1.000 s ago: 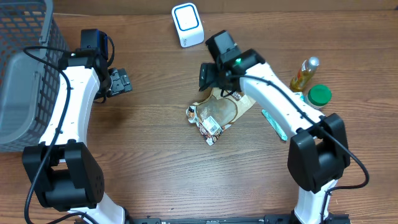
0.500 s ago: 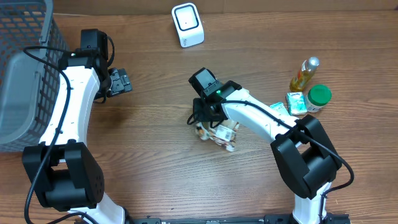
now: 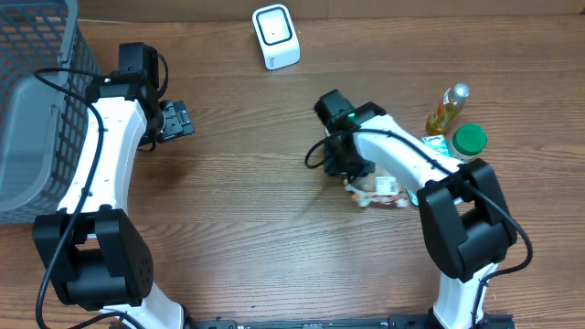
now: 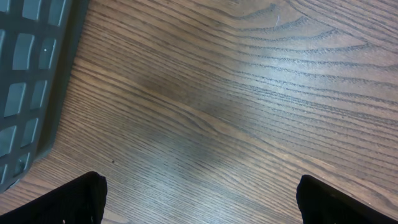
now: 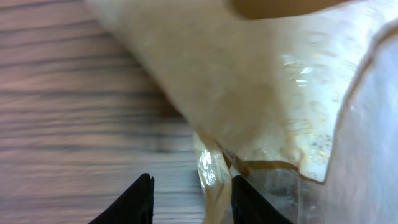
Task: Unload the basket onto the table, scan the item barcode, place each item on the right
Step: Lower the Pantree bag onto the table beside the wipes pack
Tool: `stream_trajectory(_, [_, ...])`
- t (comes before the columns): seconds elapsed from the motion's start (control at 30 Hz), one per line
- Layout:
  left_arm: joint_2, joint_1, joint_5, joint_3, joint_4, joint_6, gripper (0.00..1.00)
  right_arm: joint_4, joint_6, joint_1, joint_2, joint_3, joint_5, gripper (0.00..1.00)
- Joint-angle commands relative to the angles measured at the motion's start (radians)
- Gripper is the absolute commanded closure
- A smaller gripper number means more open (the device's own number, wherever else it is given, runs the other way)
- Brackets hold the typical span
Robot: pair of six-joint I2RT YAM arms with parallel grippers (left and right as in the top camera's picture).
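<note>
The item, a crumpled clear-and-tan snack bag, lies on the table at centre right, its printed end toward the front. In the right wrist view the bag fills the upper right, blurred. My right gripper hangs over the bag's left end. Its fingers stand apart, and a fold of the bag lies between them against the right finger, with bare wood showing beside the left one. The white scanner stands at the back centre. My left gripper is wide open over bare wood, far to the left.
A grey mesh basket occupies the far left, its wall also in the left wrist view. At the right stand an oil bottle, a green-lidded jar and a small green carton.
My right gripper swung down to the bag, then right, and the bag shifted right with it toward the carton. The left arm has not moved.
</note>
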Motion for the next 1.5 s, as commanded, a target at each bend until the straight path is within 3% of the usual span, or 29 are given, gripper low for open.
stream_trajectory(0.0, [-0.002, 0.002, -0.013, 0.018, 0.001, 0.004, 0.0, -0.014, -0.008, -0.054, 0.004, -0.003, 0.073, 0.59])
stream_trajectory(0.57, [-0.002, 0.003, -0.013, 0.018, 0.001, 0.004, 0.0, 0.056, -0.008, -0.058, 0.004, -0.003, -0.151, 0.48])
stream_trajectory(0.67, [-0.002, 0.003, -0.013, 0.018, 0.001, 0.004, 0.0, 0.06, -0.008, -0.058, 0.004, -0.003, -0.124, 0.38])
stream_trajectory(0.97, [-0.002, 0.002, -0.013, 0.018, 0.001, 0.004, 0.0, 0.017, -0.029, -0.059, -0.051, 0.055, -0.054, 0.31])
stream_trajectory(1.03, [-0.002, 0.002, -0.013, 0.018, 0.001, 0.004, 0.0, 0.011, -0.031, -0.059, -0.074, 0.071, -0.054, 0.26])
stream_trajectory(1.2, [-0.002, 0.002, -0.013, 0.018, 0.001, 0.004, 0.0, 0.021, -0.031, -0.061, -0.087, 0.072, -0.053, 0.0])
stream_trajectory(1.47, [-0.002, 0.002, -0.013, 0.018, 0.001, 0.004, 0.0, 0.021, -0.031, -0.06, -0.086, 0.072, -0.054, 0.0])
